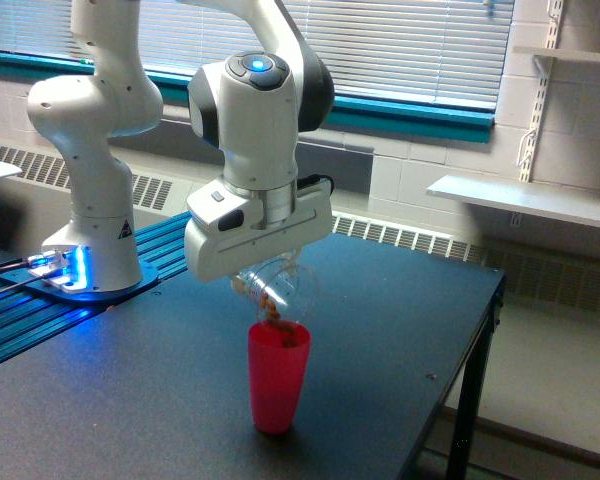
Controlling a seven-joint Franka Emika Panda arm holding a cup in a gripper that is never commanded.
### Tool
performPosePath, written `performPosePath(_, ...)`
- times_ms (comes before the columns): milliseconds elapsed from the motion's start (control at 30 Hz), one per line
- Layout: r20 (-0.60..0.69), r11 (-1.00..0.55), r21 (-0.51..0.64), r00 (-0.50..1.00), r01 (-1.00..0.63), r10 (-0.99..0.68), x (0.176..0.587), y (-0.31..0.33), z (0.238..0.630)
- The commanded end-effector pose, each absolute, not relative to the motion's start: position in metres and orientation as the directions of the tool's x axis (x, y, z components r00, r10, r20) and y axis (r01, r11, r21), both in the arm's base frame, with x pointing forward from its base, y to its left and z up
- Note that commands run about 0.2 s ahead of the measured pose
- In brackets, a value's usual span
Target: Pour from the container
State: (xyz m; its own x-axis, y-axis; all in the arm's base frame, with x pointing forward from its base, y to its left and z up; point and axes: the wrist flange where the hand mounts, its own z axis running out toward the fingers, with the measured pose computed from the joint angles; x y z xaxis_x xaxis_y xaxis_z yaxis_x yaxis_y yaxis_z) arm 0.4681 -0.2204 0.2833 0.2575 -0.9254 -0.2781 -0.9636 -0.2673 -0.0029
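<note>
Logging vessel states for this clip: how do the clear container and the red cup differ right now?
The clear container is transparent and tipped steeply in the gripper; the red cup is opaque and stands upright on the table. The container hangs above the cup's mouth, spilling brownish pieces. They look similar in size.

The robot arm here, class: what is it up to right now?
The arm's gripper holds a clear jar tipped over a red cup that stands upright on the dark table. Small brownish pieces are spilling from the jar's mouth into the cup. Some are still inside the jar, so the pour is under way.
</note>
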Motion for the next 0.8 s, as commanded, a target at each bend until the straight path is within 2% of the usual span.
performPosePath(33, -0.280, -0.259, 0.012, 0.245, -0.966, -0.928, 0.469, -0.221, 0.284)
performPosePath(800, -0.262, -0.249, -0.003, 0.241, -0.969, -0.934, 0.457, -0.220, 0.293)
